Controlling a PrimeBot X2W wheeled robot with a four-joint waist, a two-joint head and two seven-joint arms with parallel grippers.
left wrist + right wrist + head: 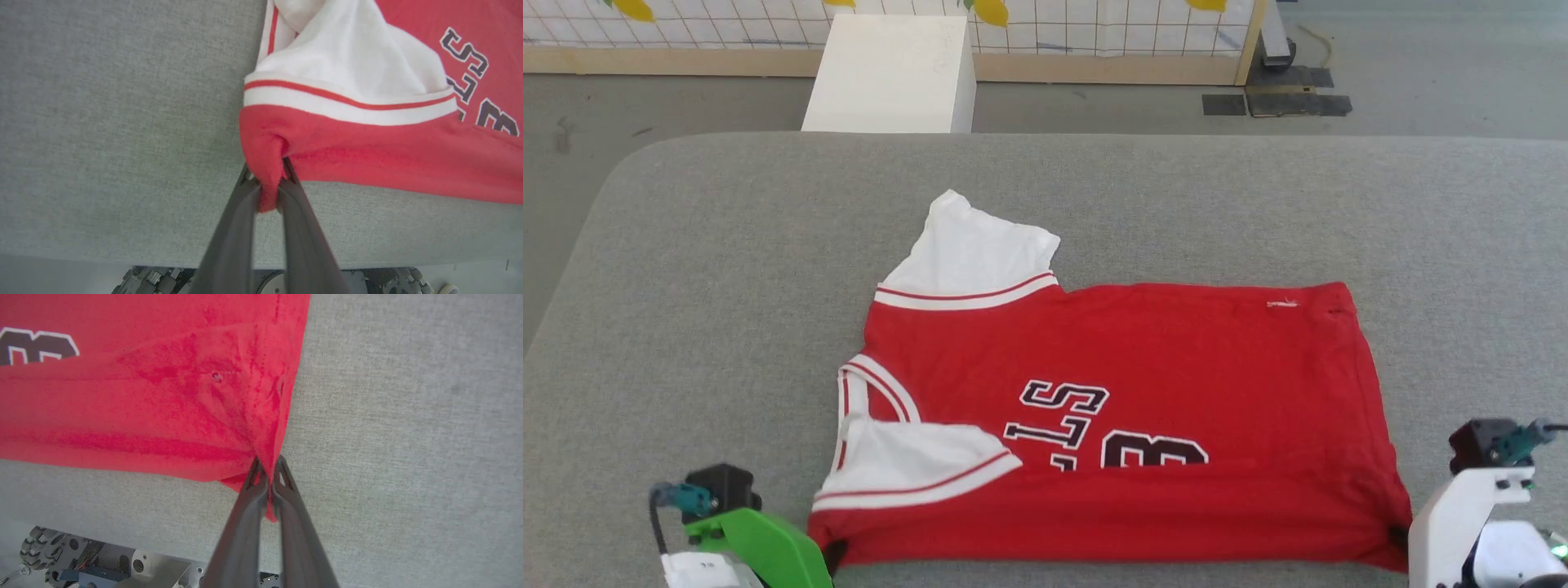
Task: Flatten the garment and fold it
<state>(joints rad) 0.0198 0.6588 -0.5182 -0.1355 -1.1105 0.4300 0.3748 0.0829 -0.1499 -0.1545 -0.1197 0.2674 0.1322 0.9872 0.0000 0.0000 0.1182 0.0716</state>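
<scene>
We grip the garment [1143, 343] at both lower-frame corners — left tool [269, 183] and right tool [267, 473] clenched on cloth; next we'd let go of both corners, the near edge already folded over.

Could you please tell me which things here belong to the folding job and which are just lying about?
Job: garment, near corners pinched by left gripper and right gripper; grey table under it.
Lying about: white box, dark mats on the floor beyond.

Grey fabric table [727, 245]; beyond it, grey floor [1437, 106], white box [890, 73], gridded wall [1094, 24].
</scene>
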